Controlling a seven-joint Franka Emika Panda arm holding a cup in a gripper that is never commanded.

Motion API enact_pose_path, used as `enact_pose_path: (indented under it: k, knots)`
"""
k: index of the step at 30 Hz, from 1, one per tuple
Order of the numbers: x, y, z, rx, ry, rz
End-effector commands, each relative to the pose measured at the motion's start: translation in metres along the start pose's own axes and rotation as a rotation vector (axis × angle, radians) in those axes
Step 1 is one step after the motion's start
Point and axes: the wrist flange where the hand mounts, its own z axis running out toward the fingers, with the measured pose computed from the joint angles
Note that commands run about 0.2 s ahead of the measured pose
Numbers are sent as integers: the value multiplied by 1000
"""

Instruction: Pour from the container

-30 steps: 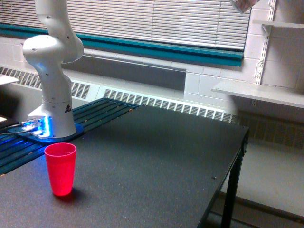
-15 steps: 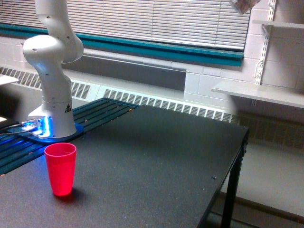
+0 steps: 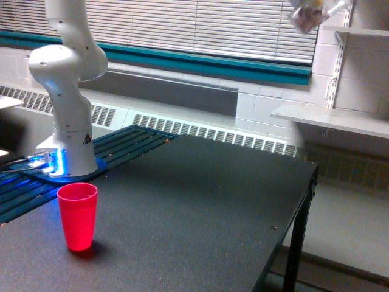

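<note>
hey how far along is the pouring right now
Done: the clear container is lifted, high at the top of the exterior view, tilted, with pinkish-brown bits visible inside. In hand: carrying it; the gripper itself is out of frame. Left: it is far to the exterior view's right of the red cup, which stands upright on the black table, so the pour itself has not visibly begun.

white arm [image 3: 65, 79] rises upright from base, leaves frame top; tool unseen.

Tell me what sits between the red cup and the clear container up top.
Nothing: in the exterior view, only bare black tabletop and open air separate the red cup from the clear container.
</note>
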Motion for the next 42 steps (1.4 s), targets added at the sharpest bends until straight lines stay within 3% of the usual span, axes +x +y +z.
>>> enact_pose_path:
  k: [1,11,33,42]
  knots:
    - [9,71,12,-89,27,-36]
    - [-6,153,17,-175,29,-67]
    - [-81,276,-1,-272,-1,-126]
    - [-130,351,4,-363,-64,-134]
